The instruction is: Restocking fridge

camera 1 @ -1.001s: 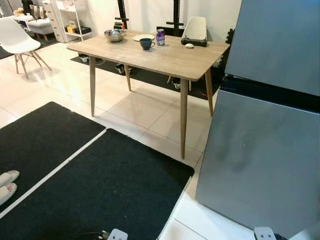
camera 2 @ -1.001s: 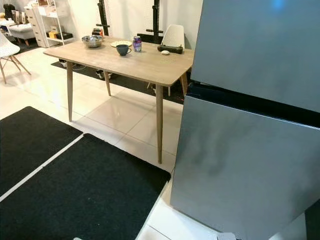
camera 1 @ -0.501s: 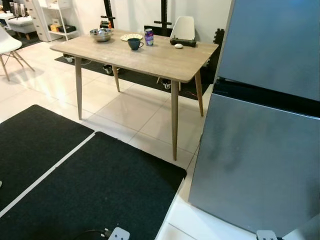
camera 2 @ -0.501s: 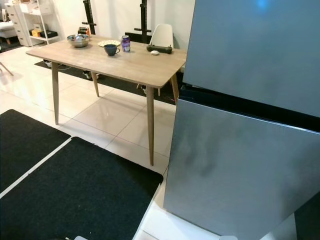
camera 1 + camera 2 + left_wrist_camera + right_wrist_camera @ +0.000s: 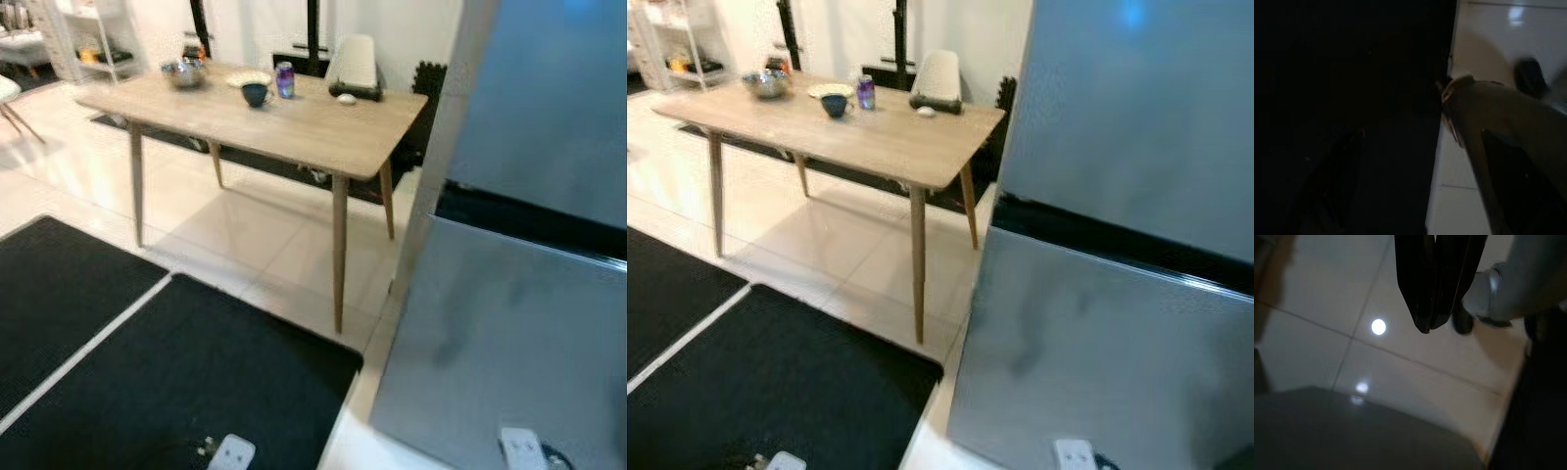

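The view has swung and blurred as the robot nears the closed grey fridge point(image 5: 1117, 323), its right tool point(image 5: 1431, 325) pinched empty, left tool's state unclear, the can point(image 5: 285, 80) waiting on the tabletop point(image 5: 294, 127).

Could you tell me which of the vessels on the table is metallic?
The bowl at the table's far left end; the cup is dark blue and the can purple.

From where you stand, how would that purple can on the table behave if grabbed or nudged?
The purple can stands upright and looks tall and narrow, so a sideways nudge could tip it, and once down it would probably roll across the table. Its smooth, shiny-looking wall may be slippery. Whether it is full, and so heavy or light, cannot be told.
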`<state>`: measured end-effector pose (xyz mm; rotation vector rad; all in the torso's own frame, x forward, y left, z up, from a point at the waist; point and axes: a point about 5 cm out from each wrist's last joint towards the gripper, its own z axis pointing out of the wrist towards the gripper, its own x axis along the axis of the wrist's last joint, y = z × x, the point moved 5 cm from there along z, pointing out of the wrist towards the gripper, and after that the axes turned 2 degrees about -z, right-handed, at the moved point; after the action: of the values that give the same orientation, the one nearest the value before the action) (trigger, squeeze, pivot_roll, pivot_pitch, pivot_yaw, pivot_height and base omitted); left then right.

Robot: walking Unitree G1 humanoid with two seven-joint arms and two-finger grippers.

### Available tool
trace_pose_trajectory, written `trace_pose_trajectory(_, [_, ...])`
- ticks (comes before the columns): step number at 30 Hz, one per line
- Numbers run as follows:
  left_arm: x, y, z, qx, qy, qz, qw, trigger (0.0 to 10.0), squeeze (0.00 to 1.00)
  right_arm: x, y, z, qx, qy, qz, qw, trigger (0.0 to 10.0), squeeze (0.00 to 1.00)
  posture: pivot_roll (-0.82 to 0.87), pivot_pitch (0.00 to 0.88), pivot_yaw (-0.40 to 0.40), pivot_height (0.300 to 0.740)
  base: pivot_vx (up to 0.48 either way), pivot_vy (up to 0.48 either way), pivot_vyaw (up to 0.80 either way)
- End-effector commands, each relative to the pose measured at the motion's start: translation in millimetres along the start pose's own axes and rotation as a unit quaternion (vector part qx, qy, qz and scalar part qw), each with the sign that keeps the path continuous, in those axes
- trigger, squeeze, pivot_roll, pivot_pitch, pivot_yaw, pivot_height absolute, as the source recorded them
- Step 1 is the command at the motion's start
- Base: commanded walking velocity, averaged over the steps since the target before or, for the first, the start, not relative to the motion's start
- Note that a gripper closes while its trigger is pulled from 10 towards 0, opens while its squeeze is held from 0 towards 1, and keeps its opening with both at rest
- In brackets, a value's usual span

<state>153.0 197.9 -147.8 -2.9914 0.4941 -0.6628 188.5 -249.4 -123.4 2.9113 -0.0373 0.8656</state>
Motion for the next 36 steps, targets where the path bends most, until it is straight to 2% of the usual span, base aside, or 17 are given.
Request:
trace_pose_trajectory(1, [-4.8, 5.6, 0.0, -0.007, -0.008, 0.004, 1.000, 10.0, 0.00, 3.6, 10.7, -1.2, -0.016, 0.009, 0.010, 1.000, 10.0, 0.00, -0.06, 0.000, -0.015, 0.740, 0.428, 0.000, 0.00])
trace_pose_trajectory(3, [-4.8, 5.6, 0.0, -0.007, -0.008, 0.004, 1.000, 10.0, 0.00, 3.6, 10.7, -1.2, -0.016, 0.009, 0.010, 1.000, 10.0, 0.00, -0.06, 0.000, -0.015, 0.740, 0.428, 0.000, 0.00])
trace_pose_trajectory(4, [-5.3, 4.0, -0.1, -0.003, -0.009, 0.000, 1.000, 10.0, 0.00, 19.9, 14.9, -0.1, -0.024, 0.035, 0.021, 0.999, 10.0, 0.00, -0.06, 0.000, -0.015, 0.740, 0.000, 0.000, 0.00])
trace_pose_trajectory(5, [-5.3, 4.0, -0.1, -0.003, -0.009, 0.000, 1.000, 10.0, 0.00, 19.9, 14.9, -0.1, -0.024, 0.035, 0.021, 0.999, 10.0, 0.00, -0.06, 0.000, -0.015, 0.740, 0.000, 0.000, 0.00])
trace_pose_trajectory(13, [-4.9, 3.3, -0.2, -0.001, -0.007, -0.004, 1.000, 10.0, 0.00, 93.8, 43.6, -6.0, -0.066, 0.156, 0.062, 0.984, 10.0, 0.00, -0.06, 0.000, -0.017, 0.740, 0.000, 0.000, 0.00])
trace_pose_trajectory(19, [-4.7, 3.4, -0.1, -0.002, -0.007, -0.004, 1.000, 10.0, 0.00, 116.9, 51.8, -10.5, -0.075, 0.190, 0.064, 0.977, 10.0, 0.00, -0.06, 0.000, -0.017, 0.740, 0.000, 0.000, 0.00])
trace_pose_trajectory(22, [-4.5, 3.7, -0.1, -0.003, -0.006, -0.005, 1.000, 10.0, 0.00, 145.0, 57.4, -16.7, -0.081, 0.231, 0.064, 0.967, 10.0, 0.00, -0.06, 0.000, -0.018, 0.740, 0.000, 0.000, 0.00])
trace_pose_trajectory(27, [-5.1, 5.1, -0.1, -0.004, -0.007, -0.007, 1.000, 10.0, 0.00, 173.6, 58.4, -23.8, -0.082, 0.272, 0.063, 0.957, 10.0, 0.00, -0.06, 0.000, -0.020, 0.740, 0.000, 0.000, 0.00])
trace_pose_trajectory(32, [-5.9, 5.8, -0.1, -0.005, -0.007, -0.007, 1.000, 10.0, 0.00, 188.8, 58.4, -28.0, -0.085, 0.293, 0.064, 0.950, 10.0, 0.00, -0.06, 0.000, -0.019, 0.740, 0.000, 0.000, 0.00])
trace_pose_trajectory(35, [-5.9, 6.2, -0.1, -0.005, -0.007, -0.008, 1.000, 10.0, 0.00, 193.7, 55.2, -28.5, -0.074, 0.298, 0.064, 0.950, 10.0, 0.00, -0.06, 0.000, -0.024, 0.740, 0.000, 0.000, 0.00])
trace_pose_trajectory(36, [-6.0, 6.5, 0.0, -0.005, -0.007, -0.009, 1.000, 10.0, 0.00, 187.5, 47.3, -24.2, -0.056, 0.283, 0.052, 0.956, 10.0, 0.00, -0.06, 0.000, -0.025, 0.740, 0.000, 0.000, 0.00])
